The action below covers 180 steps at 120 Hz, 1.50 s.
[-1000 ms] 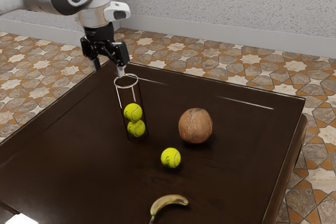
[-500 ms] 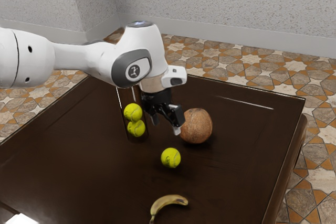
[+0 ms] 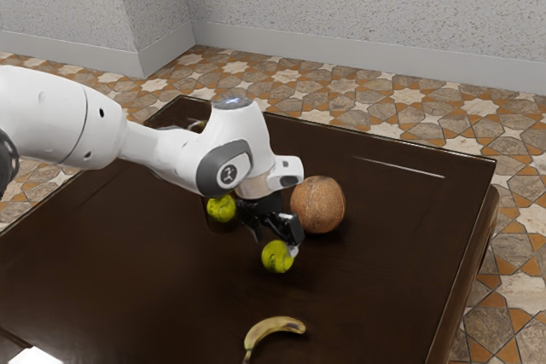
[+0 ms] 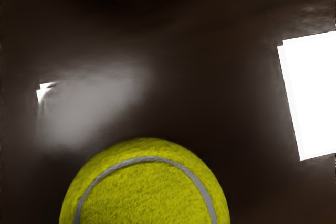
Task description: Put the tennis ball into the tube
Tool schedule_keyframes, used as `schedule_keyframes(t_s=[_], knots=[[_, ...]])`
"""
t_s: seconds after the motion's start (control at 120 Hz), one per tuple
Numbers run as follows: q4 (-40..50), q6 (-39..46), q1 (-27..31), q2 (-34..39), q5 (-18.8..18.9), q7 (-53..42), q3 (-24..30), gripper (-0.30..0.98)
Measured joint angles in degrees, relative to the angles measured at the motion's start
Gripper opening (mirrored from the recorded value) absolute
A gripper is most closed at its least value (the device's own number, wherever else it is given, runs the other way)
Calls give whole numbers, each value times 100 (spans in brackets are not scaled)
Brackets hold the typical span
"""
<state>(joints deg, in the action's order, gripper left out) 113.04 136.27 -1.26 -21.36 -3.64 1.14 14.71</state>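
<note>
While the banana point(image 3: 273, 323) lies nearest, the loose tennis ball point(image 3: 275, 259) rests beyond it on the dark table point(image 3: 128, 279), probably light, springy and quick to roll; the gripper point(image 3: 276, 245), fingers apart around its top, should squeeze opposite sides at mid-height, clear of the coconut point(image 3: 318, 205) behind.

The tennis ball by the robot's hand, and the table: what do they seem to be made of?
The tennis ball looks like fuzzy yellow-green felt, with fine nap visible beside a smoother grey seam. The table looks like dark brown wood, glossy enough to catch a pale sheen, though it could be a lacquered imitation.
</note>
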Motion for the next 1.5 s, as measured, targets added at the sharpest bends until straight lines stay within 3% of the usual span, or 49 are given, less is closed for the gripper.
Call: schedule_keyframes(t_s=[0.225,0.5,0.825,1.0,1.208,1.5], knots=[[-88,225,16,-358,-5,-3,-26,68],[-87,221,73,-405,0,-8,-30,49],[-86,-63,8,-84,27,14,-23,39],[-241,-650,59,973,173,68,-21,34],[-992,-1787,251,1537,344,112,-31,32],[-1953,-2787,831,1465,612,123,-50,31]])
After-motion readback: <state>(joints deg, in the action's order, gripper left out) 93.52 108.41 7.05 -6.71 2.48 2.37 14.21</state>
